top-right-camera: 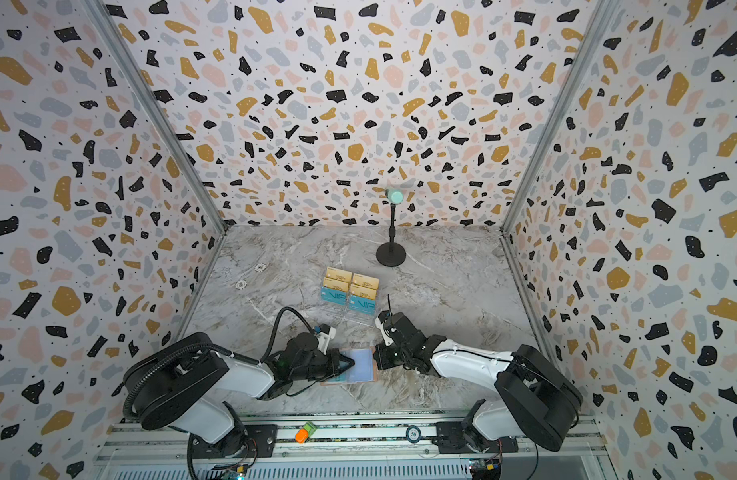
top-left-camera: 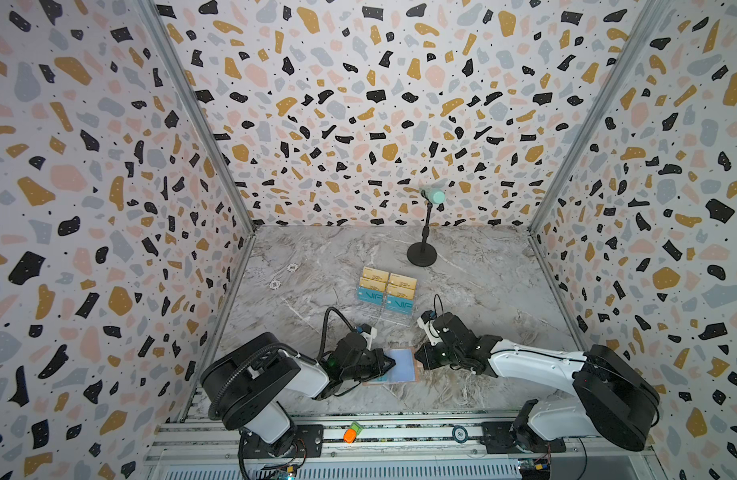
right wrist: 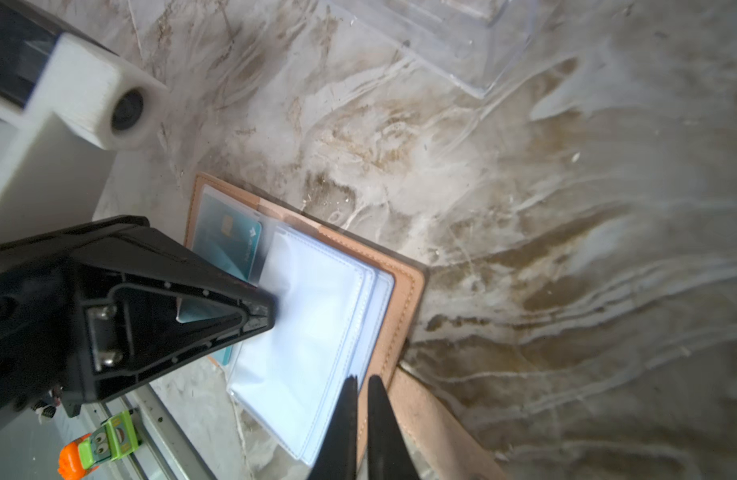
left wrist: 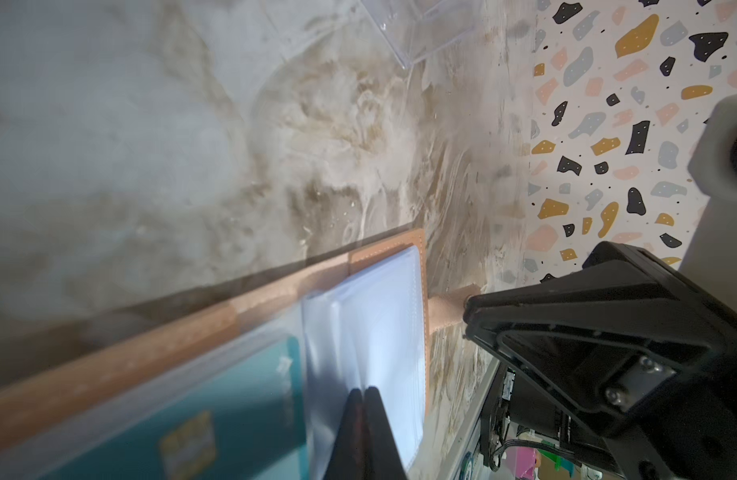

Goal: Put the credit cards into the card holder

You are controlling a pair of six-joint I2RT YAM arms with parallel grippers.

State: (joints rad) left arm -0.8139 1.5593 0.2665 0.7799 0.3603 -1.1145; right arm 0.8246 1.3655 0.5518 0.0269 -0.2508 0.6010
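While the holder (right wrist: 406, 299) lies open on the worktop (top-left-camera: 483, 291) between both arms, we see one teal card (right wrist: 221, 245) already tucked inside. Our left tool (left wrist: 363, 401) is closed, tips on the clear sleeves (right wrist: 316, 332); we cannot tell if it pinches one. Our right tool (right wrist: 360, 386) looks closed on the holder's edge. The other cards (top-left-camera: 387, 291) stand in the rack (top-left-camera: 395, 318), farther back. We think we are getting an empty sleeve ready. Next, one tool has to let go, fetch a card, and slide it straight into the thin sleeve mouth while the other holds the holder flat.
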